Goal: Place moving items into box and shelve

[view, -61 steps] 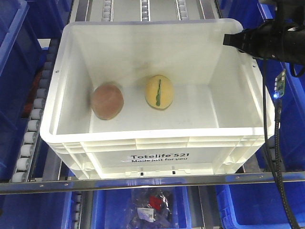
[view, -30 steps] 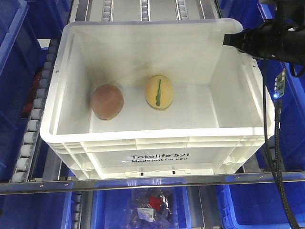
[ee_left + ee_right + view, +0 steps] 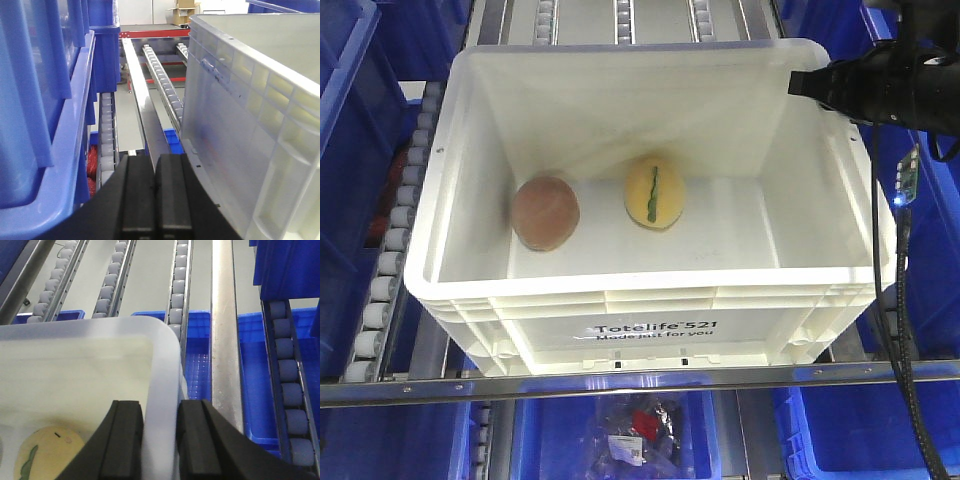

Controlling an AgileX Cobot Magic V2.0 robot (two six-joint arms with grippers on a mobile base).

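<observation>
White box (image 3: 650, 310) sits on your roller shelf (image 3: 179, 280), its right rim pinched between your right gripper (image 3: 161, 440) pads. Inside, near the box's left wall, pinkish-brown ball (image 3: 545, 212) lies a little apart from the yellow egg (image 3: 655, 192). Left gripper (image 3: 155, 200) hangs closed, empty, outside the left wall.

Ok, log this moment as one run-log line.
right pincer: shut on white tote wall | left pincer: shut, empty, beside tote | brown ball, yellow egg: inside tote
</observation>
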